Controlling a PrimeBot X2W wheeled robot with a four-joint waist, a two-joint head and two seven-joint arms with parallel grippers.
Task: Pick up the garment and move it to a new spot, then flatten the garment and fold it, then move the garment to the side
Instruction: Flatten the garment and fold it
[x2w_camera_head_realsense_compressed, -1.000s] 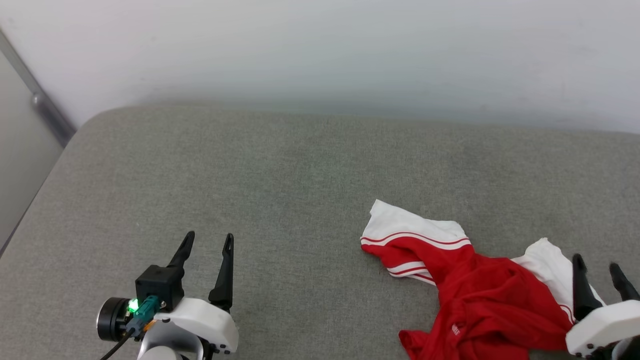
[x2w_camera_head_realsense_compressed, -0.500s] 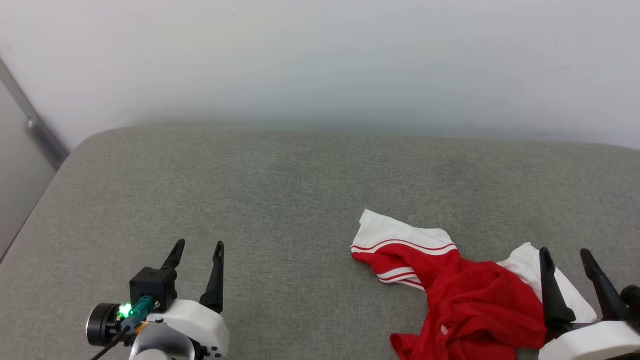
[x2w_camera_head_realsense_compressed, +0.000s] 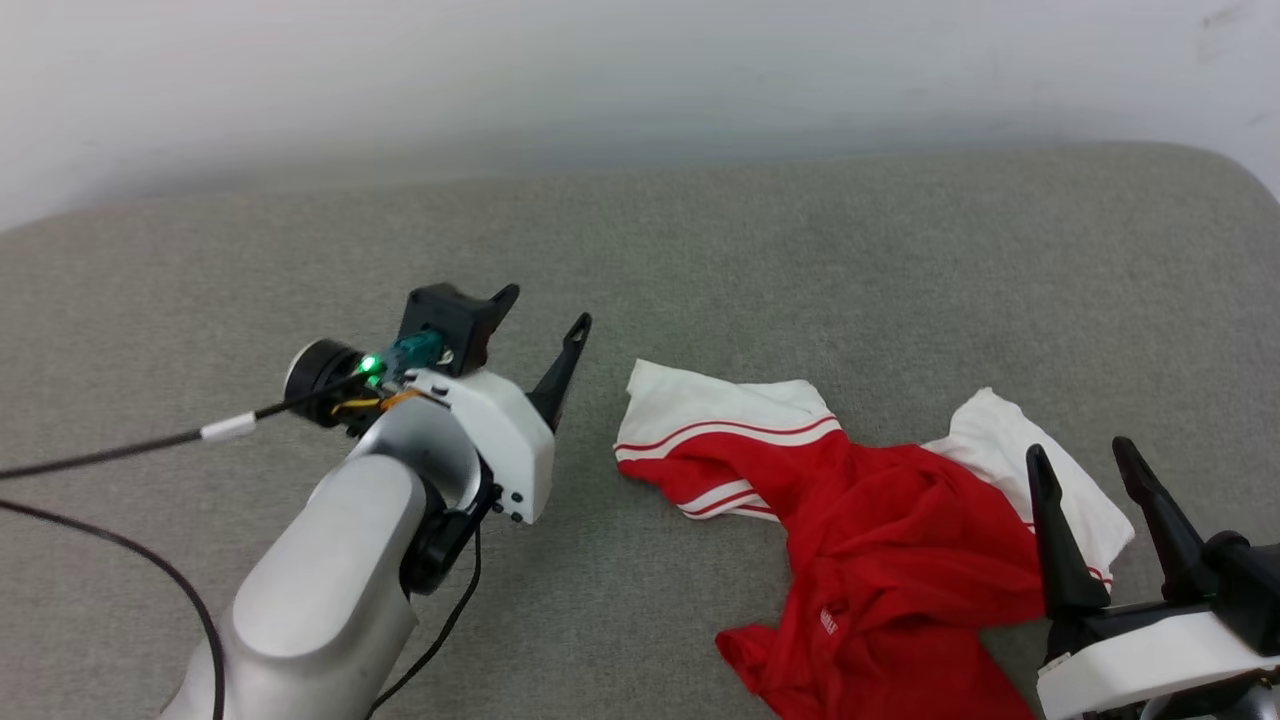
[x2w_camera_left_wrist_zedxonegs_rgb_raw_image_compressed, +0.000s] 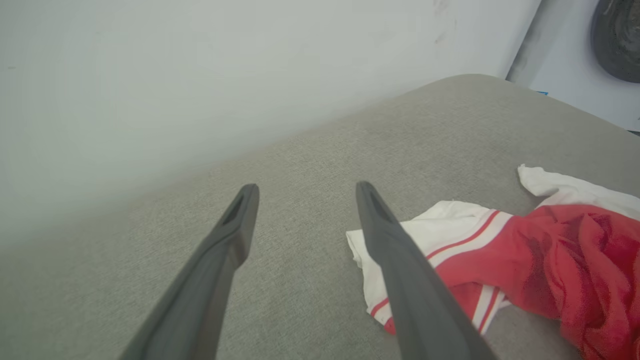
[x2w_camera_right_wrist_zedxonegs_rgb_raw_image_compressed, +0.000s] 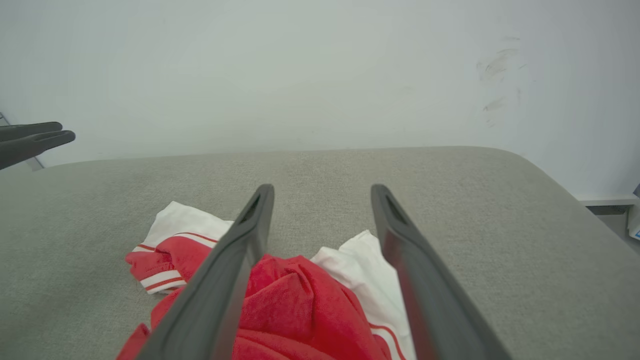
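Observation:
The garment (x2w_camera_head_realsense_compressed: 880, 540), a red shirt with white sleeves and striped trim, lies crumpled on the grey cushion at the right. My left gripper (x2w_camera_head_realsense_compressed: 545, 305) hangs open just left of its white sleeve, with nothing between the fingers. In the left wrist view the garment (x2w_camera_left_wrist_zedxonegs_rgb_raw_image_compressed: 525, 255) lies right of the open gripper (x2w_camera_left_wrist_zedxonegs_rgb_raw_image_compressed: 303, 186). My right gripper (x2w_camera_head_realsense_compressed: 1080, 455) stands open over the garment's right side, apart from the cloth. Seen from the right wrist, the bunched garment (x2w_camera_right_wrist_zedxonegs_rgb_raw_image_compressed: 305, 305) lies below and between the open gripper (x2w_camera_right_wrist_zedxonegs_rgb_raw_image_compressed: 321, 187).
A wide grey upholstered surface (x2w_camera_head_realsense_compressed: 300, 250) stretches left and behind the garment, up to a pale wall (x2w_camera_head_realsense_compressed: 640, 70). Its rounded right corner (x2w_camera_head_realsense_compressed: 1235, 175) shows at the far right. A black cable (x2w_camera_head_realsense_compressed: 120, 455) trails from my left wrist.
The camera has turned right, shifting the whole picture left. My left arm has reached forward and right, close to the white sleeve. The right gripper stays near the garment's right side.

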